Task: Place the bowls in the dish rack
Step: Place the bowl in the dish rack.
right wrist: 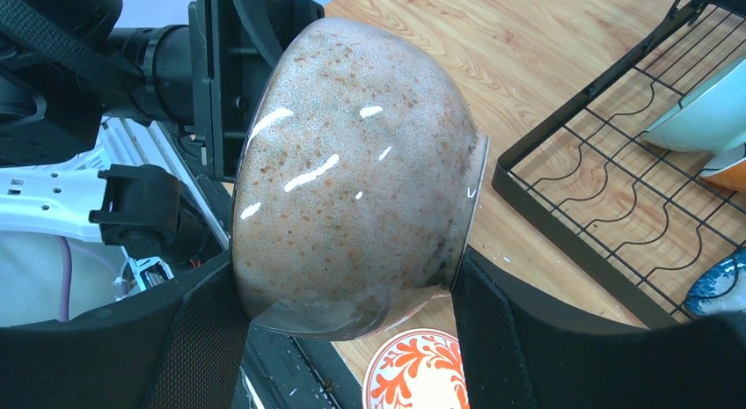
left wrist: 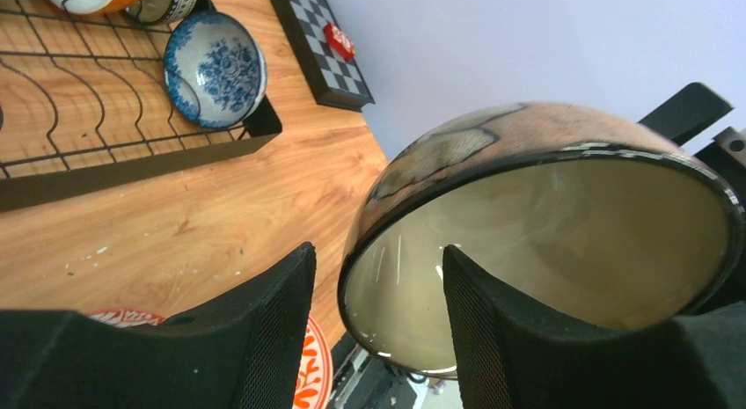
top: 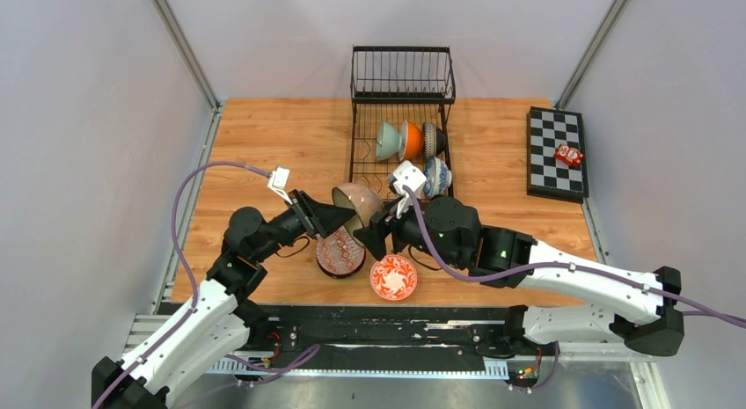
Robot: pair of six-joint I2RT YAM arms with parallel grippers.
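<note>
Both claws meet over the near-middle of the surface [top: 264, 136], just at 6 o'clock from the rack [top: 402, 75].

The speckled bowl [right wrist: 352, 189] is up off the surface and tipped on its side. Its mouth faces abt 8 o'clock toward my L arm, foot toward 3.

My R claw [right wrist: 347, 273] is clamped on it. One pad sits on the wall by the rim, the other against the foot end, both touching.

My L claw [left wrist: 378, 255] is spread wide and straddles the rim. One finger [left wrist: 493, 339] is inside the cream interior, the other outside w/ a gap to the rim. No grip there that I can see.

In the rack's lower tray three bowls stand on edge in a row, running 9 to 3: green bowl [top: 387, 141], orange bowl [top: 410, 141], dark bowl [top: 430, 139]. The blue bowl [top: 437, 176] leans at 5 o'clock from them, by the rack's near R corner.

On the surface the red bowl [top: 340, 253] sits at 6 o'clock from the speckled one, partly under my L claw. The floral bowl [top: 393, 277] sits mouth up just beside it at 4 o'clock.

The board [top: 556, 152] lies at the far R edge, 3 o'clock from the rack, w/ a small red item [top: 568, 155] on it.
</note>
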